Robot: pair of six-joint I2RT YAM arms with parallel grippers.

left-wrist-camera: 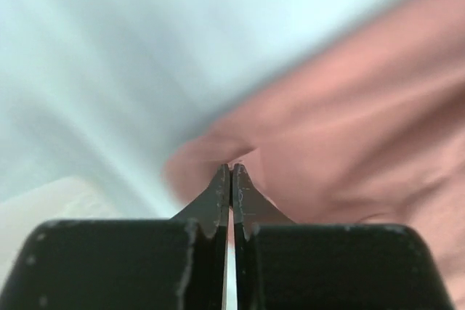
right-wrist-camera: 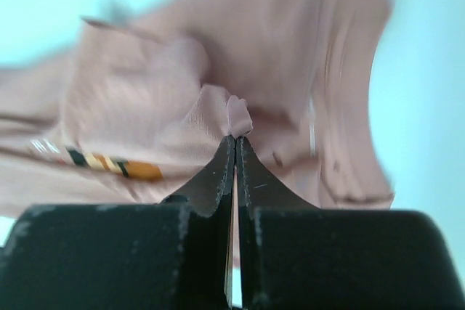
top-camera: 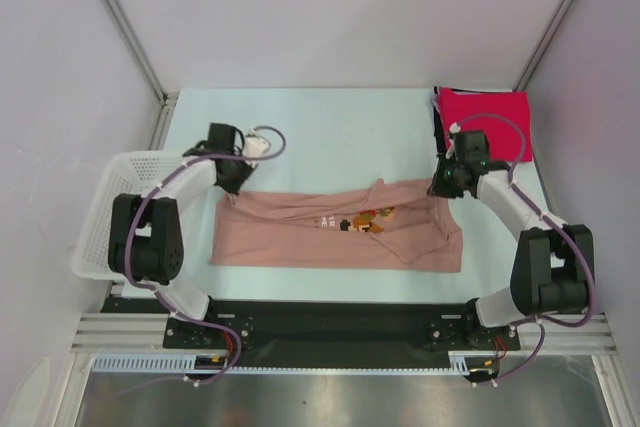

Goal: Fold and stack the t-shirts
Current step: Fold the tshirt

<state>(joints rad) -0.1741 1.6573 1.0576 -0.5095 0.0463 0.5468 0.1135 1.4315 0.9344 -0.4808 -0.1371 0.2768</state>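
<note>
We note the pale table (top-camera: 300,117), with a white basket (top-camera: 100,212) at its left edge. Pink t-shirt (top-camera: 330,232) lies spread mid-table; red t-shirt (top-camera: 490,119) folded at far right corner. Left gripper (left-wrist-camera: 231,168) pinches the pink shirt's left edge. Right gripper (right-wrist-camera: 236,138) pinches a fold near its right end.

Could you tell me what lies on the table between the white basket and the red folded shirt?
In the top external view, the pink t-shirt lies spread between the basket and the red shirt, both hands pinching it.
</note>
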